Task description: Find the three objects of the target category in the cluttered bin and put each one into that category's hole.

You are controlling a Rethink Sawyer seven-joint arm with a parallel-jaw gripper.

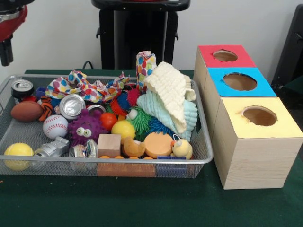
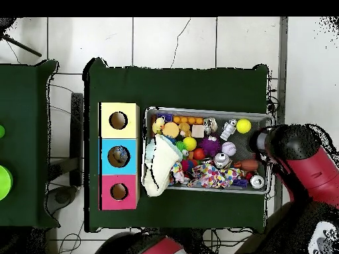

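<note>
A wire mesh bin (image 1: 204, 153) holds a heap of toys, cans and cloths. Balls lie at its left: a yellow ball (image 1: 19, 150), a baseball (image 1: 55, 126) and a brown football (image 1: 26, 111). A shiny can (image 1: 72, 105) and a crushed can (image 1: 52, 149) sit among them. A cream cloth (image 1: 170, 92) drapes over a light blue cloth (image 1: 184, 118) at the right. Beside the bin stand three boxes with round holes: red (image 1: 236, 49), blue (image 1: 258, 87), yellow (image 1: 236, 120). My gripper (image 1: 5, 49) hangs above the bin's left end, holding nothing I can see. The red arm (image 2: 298, 152) shows overhead.
Also in the bin are a purple spiky ball with eyes (image 1: 85, 127), a wooden block (image 1: 109, 144), an orange disc (image 1: 158, 144), a yellow duck (image 1: 182, 149) and a polka-dot cloth (image 1: 85, 87). A second green table (image 2: 23, 145) stands beyond the boxes.
</note>
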